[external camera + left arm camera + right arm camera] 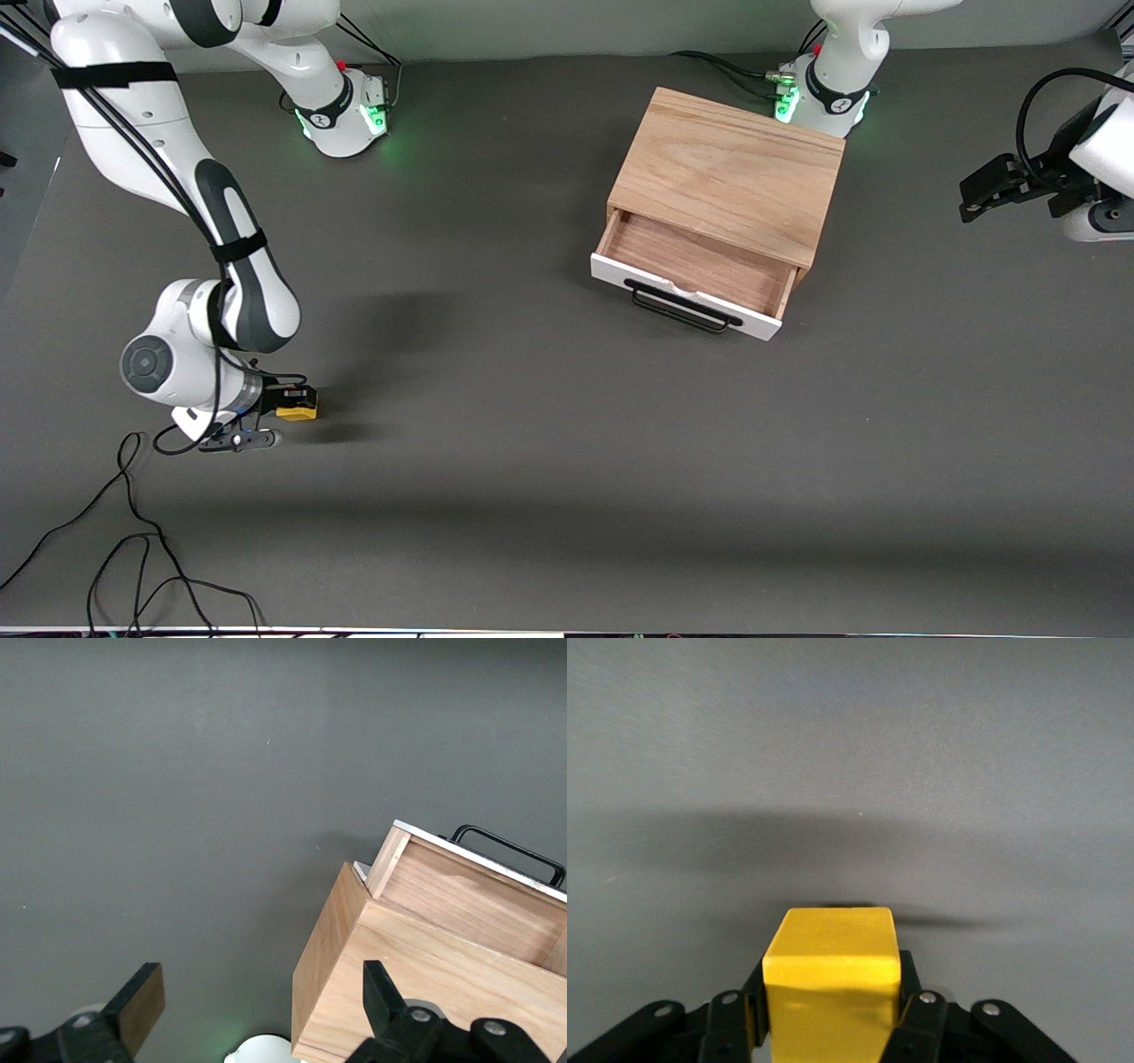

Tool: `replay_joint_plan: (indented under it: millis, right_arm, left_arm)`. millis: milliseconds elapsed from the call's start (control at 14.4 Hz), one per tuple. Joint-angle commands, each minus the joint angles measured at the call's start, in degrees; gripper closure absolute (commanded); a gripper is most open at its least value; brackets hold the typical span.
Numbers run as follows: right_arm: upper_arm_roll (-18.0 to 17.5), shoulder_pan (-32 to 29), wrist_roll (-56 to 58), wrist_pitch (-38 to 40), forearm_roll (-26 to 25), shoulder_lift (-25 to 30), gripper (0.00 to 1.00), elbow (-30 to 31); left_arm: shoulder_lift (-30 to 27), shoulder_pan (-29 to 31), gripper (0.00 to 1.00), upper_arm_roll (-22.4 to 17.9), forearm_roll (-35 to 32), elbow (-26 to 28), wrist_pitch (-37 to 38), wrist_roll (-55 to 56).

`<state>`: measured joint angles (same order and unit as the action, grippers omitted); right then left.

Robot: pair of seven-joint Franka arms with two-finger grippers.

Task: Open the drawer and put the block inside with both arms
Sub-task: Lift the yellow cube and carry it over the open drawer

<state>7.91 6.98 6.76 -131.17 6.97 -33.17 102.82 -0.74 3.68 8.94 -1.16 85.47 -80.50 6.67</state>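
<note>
Yellow is showing between the fingers of the right end effector (285, 403), which is clamped on the block (297, 406) low over the counter (532, 461) toward the right arm's end; the right wrist view is showing the block (831, 979) pinched squarely from both sides, though whether it is touching the counter or just lifted off it cannot be told. Gripping it across two flat faces is probably giving the steadiest hold for a carry. The drawer (695, 270) is standing pulled out from the light oak cabinet (731, 173), well apart from the block and toward the left arm's end of the counter, its white front panel and black wire handle (680, 307) facing the front camera and its wooden tray lying bare, so the opening step is looking finished and the tray is waiting to receive the block from above. The left end effector (992, 190) is waiting off at the edge of the counter, clear of the drawer, its fingers (133, 1005) spread wide apart and holding nothing, likely parked there to leave the path over the drawer free for the right arm.
</note>
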Motion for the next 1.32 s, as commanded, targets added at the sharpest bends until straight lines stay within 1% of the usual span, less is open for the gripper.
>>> replay_joint_plan:
  millis: [0,139,347,486,625,694,833,972,1250]
  right_arm:
    - [0.1,1.1,-5.7,13.2,1.6,3.5,0.81,-7.7]
    - [0.1,4.4,-12.2,23.3,1.6,4.3,0.81,-15.8]
    - [0.1,10.1,-23.8,35.4,1.6,4.2,0.81,-28.7]
    - [0.1,13.1,-30.2,39.6,1.7,4.2,0.81,-33.6]
    - [0.1,16.3,-36.2,42.1,2.0,4.3,0.81,-37.8]
    - [0.1,17.4,-39.2,42.4,3.8,4.3,0.81,-39.3]
    - [0.0,19.3,-45.3,42.3,9.2,4.2,0.81,-41.9]
    - [0.1,24.5,-51.2,41.3,9.4,3.6,0.81,-43.4]
    - [0.1,34.2,-62.7,31.8,9.4,2.3,0.81,-43.7]
  left_arm:
    - [-0.2,0.0,0.00,-0.1,0.4,-0.4,0.5,0.7]
    - [-0.2,-0.4,0.00,0.0,0.2,-0.5,0.1,0.7]
    - [-0.1,-0.2,0.00,0.1,0.2,-0.4,-1.5,0.4]
    - [-0.2,-0.1,0.00,0.1,0.3,-0.2,-1.8,0.0]
    - [-0.2,-0.1,0.00,0.1,0.3,0.0,-2.7,0.0]
    - [-0.3,0.0,0.00,0.1,0.3,0.0,-3.1,-0.1]
    - [-0.3,0.1,0.00,0.0,0.3,0.0,-3.3,-0.1]
    - [-0.3,0.2,0.00,-0.1,0.3,0.0,-3.4,-0.1]
    - [-0.3,0.1,0.00,-0.1,0.3,0.0,-3.5,-0.1]
